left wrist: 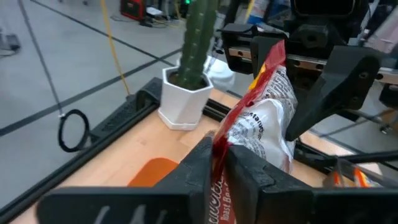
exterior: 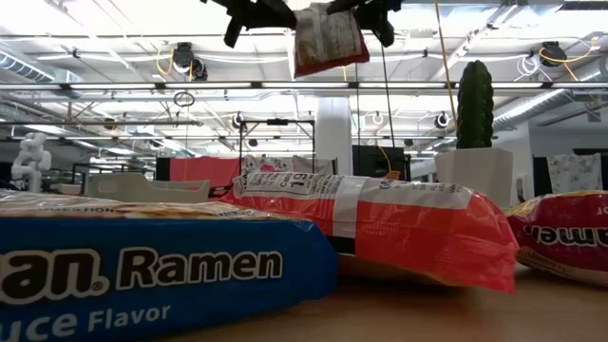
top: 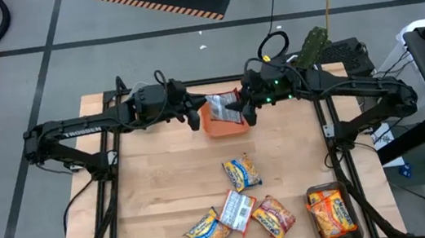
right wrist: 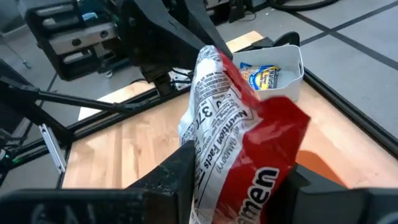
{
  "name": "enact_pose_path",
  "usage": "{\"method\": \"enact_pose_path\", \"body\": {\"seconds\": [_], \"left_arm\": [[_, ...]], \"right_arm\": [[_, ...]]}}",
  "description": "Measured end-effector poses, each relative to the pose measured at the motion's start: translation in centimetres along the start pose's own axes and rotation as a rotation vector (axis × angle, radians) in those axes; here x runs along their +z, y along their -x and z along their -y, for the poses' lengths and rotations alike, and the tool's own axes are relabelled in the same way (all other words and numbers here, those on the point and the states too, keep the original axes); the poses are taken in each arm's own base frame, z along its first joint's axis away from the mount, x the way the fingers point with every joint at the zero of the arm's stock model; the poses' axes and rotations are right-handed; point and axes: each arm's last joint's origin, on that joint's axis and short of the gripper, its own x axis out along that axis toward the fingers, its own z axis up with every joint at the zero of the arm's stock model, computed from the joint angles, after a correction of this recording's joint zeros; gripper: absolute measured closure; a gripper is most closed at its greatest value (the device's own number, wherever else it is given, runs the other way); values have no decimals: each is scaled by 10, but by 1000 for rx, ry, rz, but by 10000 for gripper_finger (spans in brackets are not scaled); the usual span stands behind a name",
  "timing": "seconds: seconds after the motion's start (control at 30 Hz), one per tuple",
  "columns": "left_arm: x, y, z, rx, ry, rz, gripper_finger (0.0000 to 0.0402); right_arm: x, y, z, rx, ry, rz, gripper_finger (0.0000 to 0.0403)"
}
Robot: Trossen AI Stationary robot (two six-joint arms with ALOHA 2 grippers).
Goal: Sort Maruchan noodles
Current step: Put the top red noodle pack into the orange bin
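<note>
A silver-red Maruchan noodle packet hangs in the air over the orange bin at the table's far middle. My left gripper comes in from the table's left and is shut on it. My right gripper comes in from the right and is shut on its other end. In the low view the packet hangs high between both grippers. Several more packets lie flat on the near half of the table. My left gripper pinches the packet's red edge seam between its two fingers. The fingers reach in nearly level from the table's left. The packet stands on edge, lifted clear of the bin. My right gripper has the packet's opposite end between its two fingers, printed back toward one, red front toward the other. It comes nearly level from the table's right. The packet rises crumpled past the fingers, clear of the table.
A clear bin with orange packets stands at the near right corner. A white bin holds a yellow-blue packet beyond the left arm. A cactus in a white pot stands at the far right edge.
</note>
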Motion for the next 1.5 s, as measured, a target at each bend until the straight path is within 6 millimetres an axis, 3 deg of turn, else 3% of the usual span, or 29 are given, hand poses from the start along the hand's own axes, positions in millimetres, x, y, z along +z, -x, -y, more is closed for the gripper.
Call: {"method": "enact_pose_path", "body": {"seconds": [0.4, 0.73, 0.9, 1.07, 1.3, 1.5], "left_arm": [[-7, 1, -9, 201, 99, -30, 280], [-38, 9, -27, 315, 318, -368, 277], [-48, 16, -34, 299, 358, -542, 277], [-58, 25, -38, 254, 332, -729, 277], [-60, 28, -40, 215, 218, -778, 277], [-62, 31, -45, 206, 258, -831, 277]], "right_arm": [[-7, 3, 21, -42, 120, -114, 281], [-23, -4, 38, -183, 141, -149, 281], [-38, -10, 45, -245, 67, -180, 281], [-31, -12, 38, -231, -65, -84, 281], [-33, -23, 36, -390, -41, -27, 281], [-39, -41, 41, -427, -60, -39, 281]]}}
